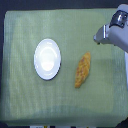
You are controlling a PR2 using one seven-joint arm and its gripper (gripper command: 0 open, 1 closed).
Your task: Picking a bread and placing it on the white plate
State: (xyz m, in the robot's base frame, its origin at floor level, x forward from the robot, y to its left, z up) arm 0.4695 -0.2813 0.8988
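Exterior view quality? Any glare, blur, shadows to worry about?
Exterior view: soft and low-res throughout; white plate blown out, rim detail mostly lost; bread twist texture blurred, faint shadow alongside it; gripper smeared at the exterior view's right edge, jaw state unreadable; green cloth unevenly lit.

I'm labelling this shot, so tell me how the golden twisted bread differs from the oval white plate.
The golden-orange twisted bread is elongated with tapered ends, while the plain white plate is oval. The bread looks bumpy; the plate looks smooth. The bread lies at a slant on the exterior view's right of the plate. Both rest apart on the green cloth.
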